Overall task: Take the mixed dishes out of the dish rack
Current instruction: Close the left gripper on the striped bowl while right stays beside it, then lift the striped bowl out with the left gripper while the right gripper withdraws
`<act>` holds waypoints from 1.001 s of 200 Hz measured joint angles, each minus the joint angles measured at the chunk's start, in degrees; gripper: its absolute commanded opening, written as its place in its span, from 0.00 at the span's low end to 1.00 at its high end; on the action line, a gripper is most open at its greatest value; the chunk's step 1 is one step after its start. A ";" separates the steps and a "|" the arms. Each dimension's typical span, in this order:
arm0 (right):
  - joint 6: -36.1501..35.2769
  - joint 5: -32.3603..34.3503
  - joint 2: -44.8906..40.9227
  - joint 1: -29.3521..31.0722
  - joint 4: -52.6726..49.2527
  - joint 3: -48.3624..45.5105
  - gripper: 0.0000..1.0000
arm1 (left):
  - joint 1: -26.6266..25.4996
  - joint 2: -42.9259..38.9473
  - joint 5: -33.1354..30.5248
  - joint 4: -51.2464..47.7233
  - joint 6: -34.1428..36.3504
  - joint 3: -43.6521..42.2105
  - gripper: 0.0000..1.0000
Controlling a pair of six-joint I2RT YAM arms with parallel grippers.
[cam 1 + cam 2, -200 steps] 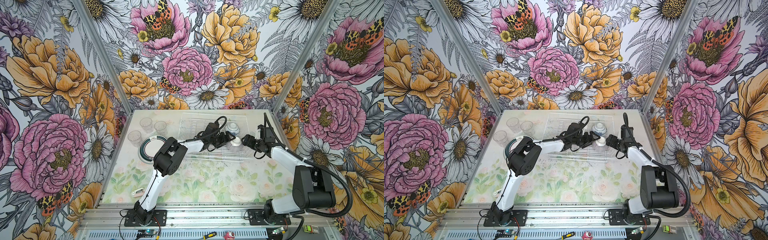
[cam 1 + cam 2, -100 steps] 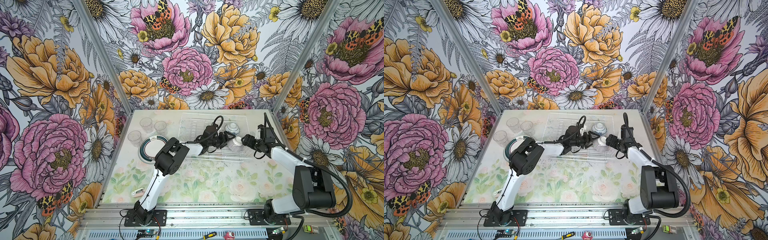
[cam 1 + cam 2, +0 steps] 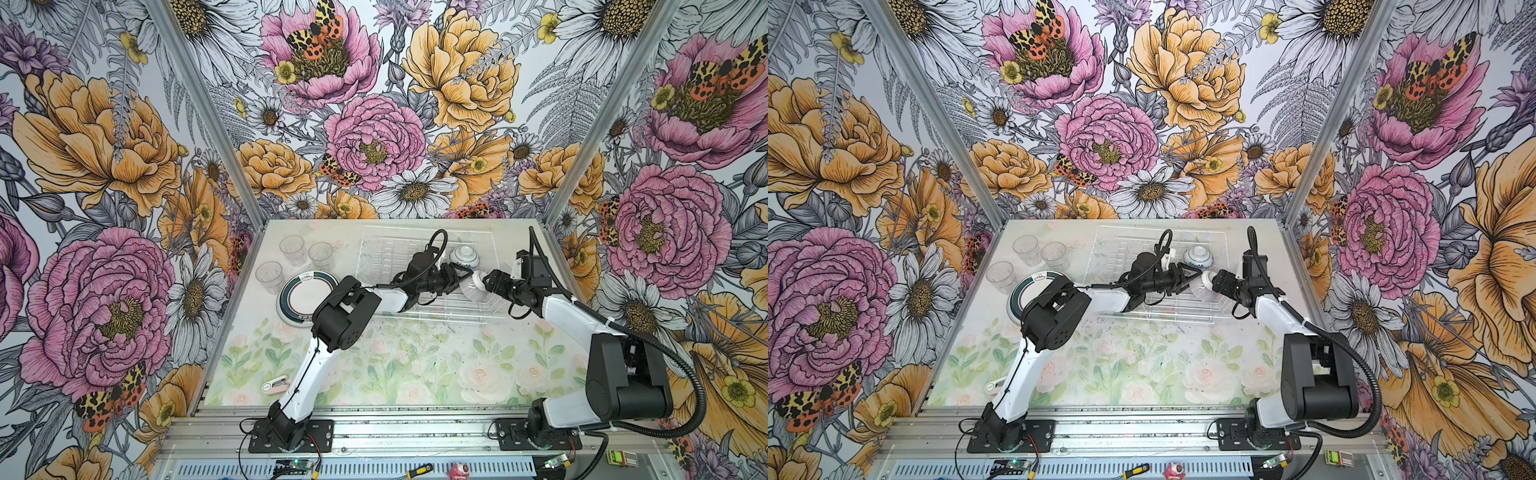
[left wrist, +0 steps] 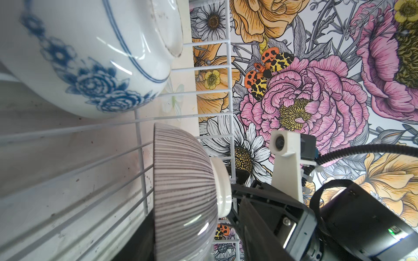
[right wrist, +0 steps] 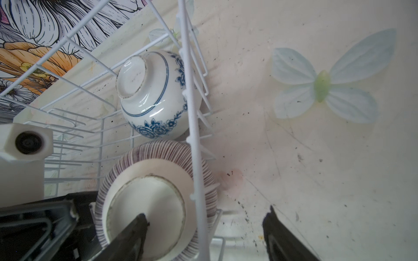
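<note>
Right now my left pincer reaches across the dish rack to the grey-striped bowl, which lies tipped on its side by the rack's right wall; whether those jaws have clenched on it I cannot tell. My right pincer is released, jaws wide, one finger over the bowl's white foot and a rack wire crossing between the fingers. Just beyond, the blue-flowered bowl sits upside down in the rack. Three tumblers and a dark-rimmed plate stand on the table, left of the rack.
</note>
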 measured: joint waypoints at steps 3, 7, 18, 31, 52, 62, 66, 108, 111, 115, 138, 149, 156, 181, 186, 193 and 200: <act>0.02 0.02 0.00 -0.02 0.02 0.00 0.82 | -0.07 0.17 -0.02 0.09 -0.24 0.11 0.44; 0.00 0.00 0.00 -0.02 0.02 -0.04 0.81 | -0.20 0.37 0.00 0.11 -0.04 0.24 0.42; 0.00 0.02 -0.02 -0.09 0.07 -0.20 0.82 | -0.48 0.76 -0.02 0.00 -0.07 0.28 0.35; 0.22 0.07 -0.33 -0.55 0.24 -0.31 0.81 | -0.48 0.98 0.28 1.55 -0.37 0.46 0.30; 0.24 0.07 -0.85 -1.18 0.26 -0.42 0.81 | -0.48 0.94 0.50 3.58 -0.59 1.31 0.22; 0.24 0.02 -0.92 -1.20 0.24 -0.57 0.81 | -0.48 0.94 0.61 5.07 -0.90 1.40 0.21; 0.26 0.00 -0.94 -1.20 0.24 -0.66 0.81 | -0.48 0.94 0.59 5.33 -1.18 1.49 0.19; 0.28 -0.42 -0.96 -1.40 -0.13 -1.29 0.82 | -0.74 0.96 0.83 6.97 -1.73 1.92 0.04; 0.28 -0.44 -1.01 -1.44 -0.15 -1.31 0.82 | -0.74 0.96 0.83 6.97 -1.68 1.92 0.03; 0.28 -0.44 -1.07 -1.49 -0.17 -1.40 0.82 | -0.74 0.96 0.83 7.02 -1.66 1.92 0.03; 0.33 -0.44 -2.12 -1.55 -0.42 -1.90 0.83 | -0.74 0.50 0.83 5.90 -0.50 1.92 0.00; 0.35 -0.46 -2.99 -1.75 -0.42 -2.05 0.83 | -0.74 -0.20 0.76 4.09 0.72 1.92 0.00; 0.35 -0.48 -3.67 -1.81 -0.44 -2.16 0.84 | -0.74 -0.74 0.72 2.60 1.68 1.90 0.00; 0.37 -0.61 -6.14 -2.23 -0.44 -2.47 0.84 | -0.74 -2.97 0.07 -2.60 4.76 1.31 0.00; 0.37 -0.61 -6.73 -2.29 -0.44 -2.51 0.84 | -0.74 -3.43 -0.13 -3.72 5.49 1.20 0.00; 0.37 -0.61 -7.39 -2.36 -0.44 -2.54 0.84 | -0.74 -4.07 -0.42 -5.33 6.47 1.18 0.00; 0.39 -0.63 -8.04 -2.56 -0.42 -2.56 0.84 | -0.74 -4.59 -0.74 -6.80 7.54 1.16 0.00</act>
